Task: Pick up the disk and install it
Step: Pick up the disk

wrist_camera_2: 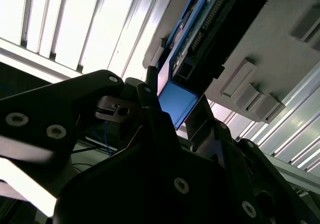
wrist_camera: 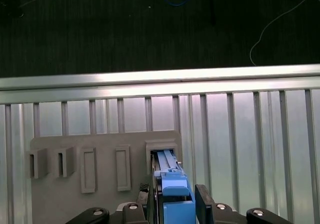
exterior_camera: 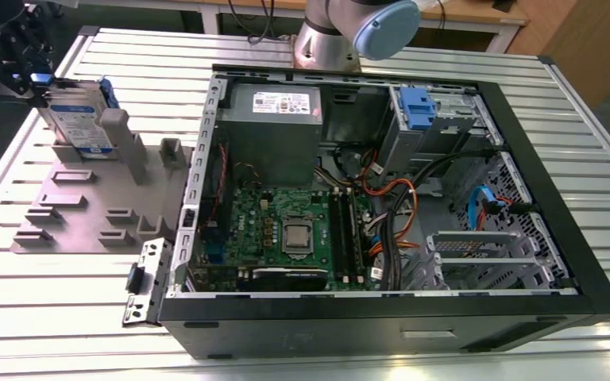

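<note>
You will find the disk [exterior_camera: 77, 123] standing on edge in a slot of the grey fixture plate [exterior_camera: 83, 214]. The plate lies along the tabletop's [exterior_camera: 93, 302] edge on the exterior view's left, and the slot is at the plate corner nearest the arm's base [exterior_camera: 332, 36] side. The upright stance appears deliberate: it presents the narrow blue carrier rail upward, so the fingers can close across the thin dimension rather than pry a flat part off the surface. Your gripper [exterior_camera: 32, 73] is at the top of the disk. In the first wrist view the gripper [wrist_camera: 176, 189] has one finger on each side of the blue rail of the disk [wrist_camera: 170, 164], set narrow and flush against it; the second wrist view shows the same contact at the gripper [wrist_camera_2: 175, 92]. I judge the hold closed on the carrier. The disk is not yet lifted: its lower edge sits inside the slot, with the fixture plate [wrist_camera: 100, 144] directly beneath. The open computer case [exterior_camera: 527, 135] lies on its side well apart, toward the exterior view's right, its interior facing up. That leaves its drive cage [exterior_camera: 432, 111] at the corner farthest from the arm's base reachable from above.
</note>
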`<state>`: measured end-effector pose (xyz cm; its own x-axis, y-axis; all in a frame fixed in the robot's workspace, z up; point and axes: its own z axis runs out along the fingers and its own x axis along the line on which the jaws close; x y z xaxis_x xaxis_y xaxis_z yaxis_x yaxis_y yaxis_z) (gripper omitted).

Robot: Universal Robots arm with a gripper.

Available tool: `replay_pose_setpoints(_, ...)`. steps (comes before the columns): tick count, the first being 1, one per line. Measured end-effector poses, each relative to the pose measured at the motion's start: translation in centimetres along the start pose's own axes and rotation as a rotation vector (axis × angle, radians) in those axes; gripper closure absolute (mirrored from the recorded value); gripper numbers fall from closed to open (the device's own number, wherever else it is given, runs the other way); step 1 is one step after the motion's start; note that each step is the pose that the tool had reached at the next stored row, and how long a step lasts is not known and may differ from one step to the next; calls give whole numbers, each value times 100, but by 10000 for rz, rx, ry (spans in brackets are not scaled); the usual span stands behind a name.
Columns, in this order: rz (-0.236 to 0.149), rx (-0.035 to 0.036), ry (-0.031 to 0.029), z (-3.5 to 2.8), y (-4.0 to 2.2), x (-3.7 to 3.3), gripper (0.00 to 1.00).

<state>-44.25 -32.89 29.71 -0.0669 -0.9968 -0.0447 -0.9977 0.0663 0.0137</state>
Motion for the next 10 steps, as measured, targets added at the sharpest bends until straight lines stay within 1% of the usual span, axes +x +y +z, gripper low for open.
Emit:
replay_pose_setpoints(3,-22,1,0,4,0,0,52)
replay_pose_setpoints(7,-320,-15,5,18,0,1,52)
replay_pose_setpoints(10,-325,-13,8,24,0,6,52)
